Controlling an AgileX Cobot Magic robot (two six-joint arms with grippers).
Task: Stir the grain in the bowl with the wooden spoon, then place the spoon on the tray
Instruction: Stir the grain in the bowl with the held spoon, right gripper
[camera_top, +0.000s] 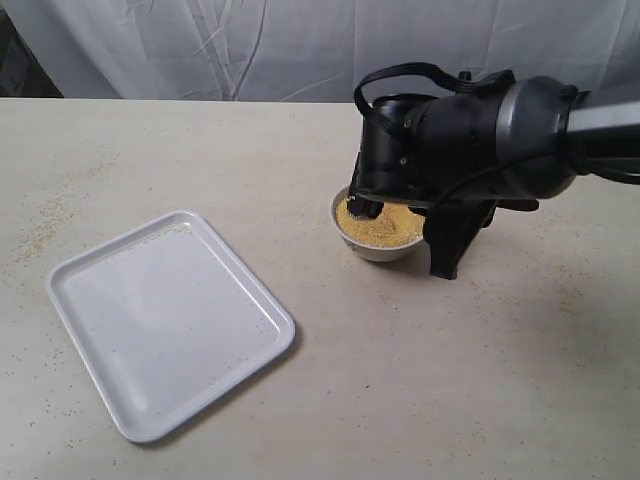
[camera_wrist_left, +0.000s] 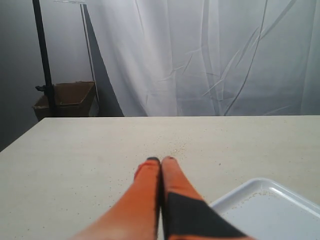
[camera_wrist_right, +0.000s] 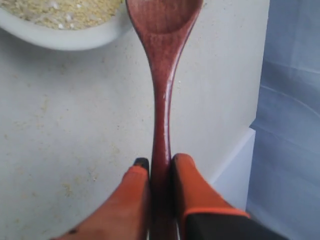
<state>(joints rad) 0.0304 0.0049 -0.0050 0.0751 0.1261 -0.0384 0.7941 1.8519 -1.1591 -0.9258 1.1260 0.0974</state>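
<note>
Wooden spoon (camera_wrist_right: 162, 100) clamped by handle between orange fingers of right gripper (camera_wrist_right: 160, 164). Spoon head held beside bowl (camera_top: 378, 252). Bowl filled with yellow grain (camera_top: 388, 228), set on bench (camera_top: 460, 390) right of middle, nearer far edge. White tray (camera_top: 165, 320) laid flat toward near left corner, well apart from bowl, specks of grain scattered on it. Left gripper (camera_wrist_left: 161, 161) seen with fingers pressed together, nothing held, above bench.
</note>
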